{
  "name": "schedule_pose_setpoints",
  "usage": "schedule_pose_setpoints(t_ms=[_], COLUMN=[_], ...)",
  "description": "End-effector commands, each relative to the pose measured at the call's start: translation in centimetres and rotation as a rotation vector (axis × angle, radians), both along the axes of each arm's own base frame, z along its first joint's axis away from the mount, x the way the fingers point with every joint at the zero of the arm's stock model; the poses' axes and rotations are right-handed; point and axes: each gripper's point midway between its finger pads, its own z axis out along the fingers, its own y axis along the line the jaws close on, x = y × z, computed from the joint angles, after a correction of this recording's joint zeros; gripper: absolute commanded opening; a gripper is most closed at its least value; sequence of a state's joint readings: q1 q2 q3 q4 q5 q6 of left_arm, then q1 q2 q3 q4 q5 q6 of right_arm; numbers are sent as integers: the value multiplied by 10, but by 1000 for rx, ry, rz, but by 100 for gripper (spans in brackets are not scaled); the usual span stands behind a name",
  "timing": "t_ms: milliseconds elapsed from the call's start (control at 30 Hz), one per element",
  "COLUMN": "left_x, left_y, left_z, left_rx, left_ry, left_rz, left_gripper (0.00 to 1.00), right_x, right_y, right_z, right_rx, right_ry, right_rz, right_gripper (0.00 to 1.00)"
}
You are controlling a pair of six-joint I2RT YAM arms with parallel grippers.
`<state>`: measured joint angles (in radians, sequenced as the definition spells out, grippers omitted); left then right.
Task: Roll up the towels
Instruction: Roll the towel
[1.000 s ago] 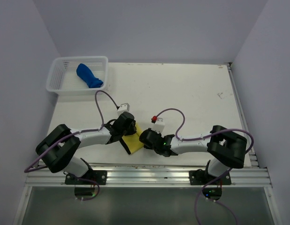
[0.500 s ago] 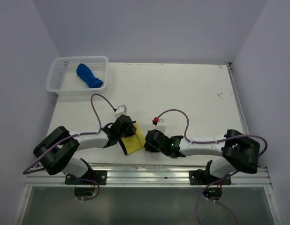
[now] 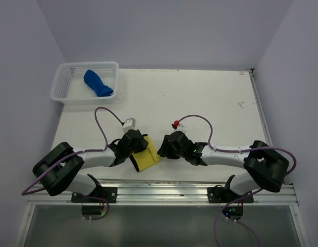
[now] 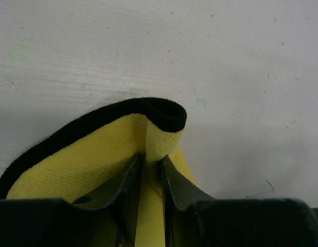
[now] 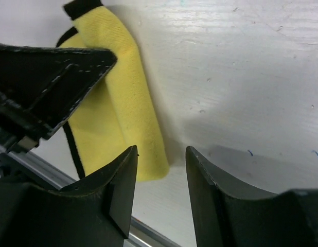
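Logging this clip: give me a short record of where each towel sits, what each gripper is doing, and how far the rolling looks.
yellow towel: on the table near its front edge, between the two arms, loosely folded over, black edging showing
blue towel: bunched, lying in the basket at the far left corner
left gripper: shut on a fold of the yellow towel
right gripper: open, empty, at the towel's edge
progress: yellow towel apparently not yet a finished roll

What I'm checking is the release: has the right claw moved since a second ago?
Yes. The right claw has lifted a little and opened.
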<state>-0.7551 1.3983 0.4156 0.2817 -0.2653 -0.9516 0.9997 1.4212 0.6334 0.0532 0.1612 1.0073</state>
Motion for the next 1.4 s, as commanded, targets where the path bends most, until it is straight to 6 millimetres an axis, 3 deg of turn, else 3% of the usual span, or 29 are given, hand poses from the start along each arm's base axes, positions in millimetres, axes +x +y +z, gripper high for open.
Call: schedule_pose_setpoints(t_ms=[0, 167, 533, 833, 1067, 1367], left_x=[-13, -14, -15, -14, -12, 6], left_y=[10, 10, 12, 11, 8, 9], left_z=[-17, -17, -20, -19, -21, -6], left_rx=[41, 39, 45, 41, 48, 27], left_ry=[47, 49, 53, 50, 65, 62], left_rz=[-4, -7, -1, -2, -6, 6], left_gripper=[26, 26, 26, 26, 27, 35], right_x=[9, 15, 5, -7, -9, -12], right_y=[29, 38, 39, 15, 10, 2], right_z=[7, -6, -22, -54, -64, -51], right_rx=[73, 51, 118, 26, -21, -187], right_ry=[2, 18, 92, 122, 120, -14], right_rz=[79, 98, 88, 84, 104, 136], right_gripper=[46, 46, 46, 27, 0, 0])
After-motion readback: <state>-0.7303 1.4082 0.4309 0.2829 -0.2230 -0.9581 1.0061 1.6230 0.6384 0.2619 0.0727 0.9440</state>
